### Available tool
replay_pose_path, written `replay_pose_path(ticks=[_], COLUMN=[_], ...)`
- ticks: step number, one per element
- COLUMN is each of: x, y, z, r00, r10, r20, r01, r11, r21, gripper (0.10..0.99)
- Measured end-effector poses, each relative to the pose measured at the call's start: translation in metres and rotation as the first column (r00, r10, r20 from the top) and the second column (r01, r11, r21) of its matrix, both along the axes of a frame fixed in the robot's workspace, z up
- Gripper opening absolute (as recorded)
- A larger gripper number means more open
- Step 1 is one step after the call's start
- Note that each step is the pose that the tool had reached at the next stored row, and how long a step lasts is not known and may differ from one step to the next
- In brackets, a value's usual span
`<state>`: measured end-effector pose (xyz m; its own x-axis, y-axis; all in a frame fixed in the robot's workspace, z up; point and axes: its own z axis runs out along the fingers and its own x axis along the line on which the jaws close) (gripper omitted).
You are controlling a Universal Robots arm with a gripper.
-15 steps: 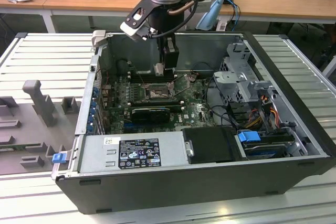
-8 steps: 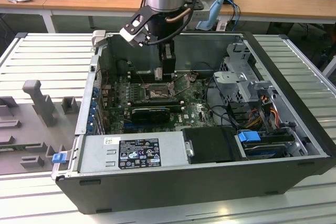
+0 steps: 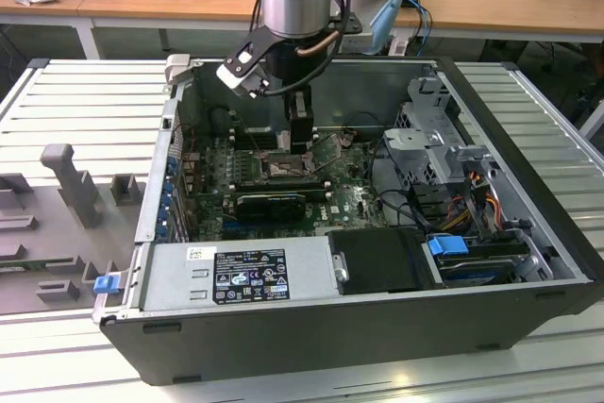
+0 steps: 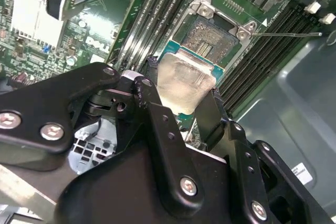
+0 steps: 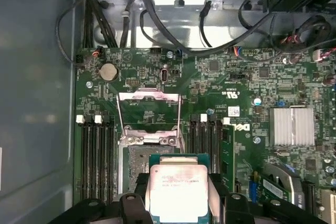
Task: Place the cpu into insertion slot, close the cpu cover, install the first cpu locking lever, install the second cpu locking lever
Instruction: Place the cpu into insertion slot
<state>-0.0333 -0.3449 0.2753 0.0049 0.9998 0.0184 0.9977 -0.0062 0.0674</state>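
Fingers (image 4: pixel 157 124) of my gripper (image 4: pixel 184 85) squeeze the cpu (image 4: pixel 184 77) by its edges. I hang low inside the computer case (image 3: pixel 330 346). The cpu is just over the insertion slot (image 5: pixel 144 156) on the green board (image 5: pixel 252 93), not in it yet. The cpu cover (image 5: pixel 149 96) stands flipped open beside the slot.
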Motion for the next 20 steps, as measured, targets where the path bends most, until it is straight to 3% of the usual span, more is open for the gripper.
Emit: replay_pose_path(ticks=[6, 16, 20], x=[0.0000, -0.0027, -0.0096], y=[0.0121, 0.0147, 0.0150], z=[-0.0064, -0.0251, -0.0379], r00=[1.0000, 1.0000, 1.0000], r10=[0.000, 0.000, 0.003], r20=[0.0001, 0.0000, 0.0000], r01=[0.000, 0.000, -0.003], r11=[1.0000, 1.0000, 1.0000], r21=[0.001, 0.001, 0.001], gripper=[0.525, 0.525, 0.525])
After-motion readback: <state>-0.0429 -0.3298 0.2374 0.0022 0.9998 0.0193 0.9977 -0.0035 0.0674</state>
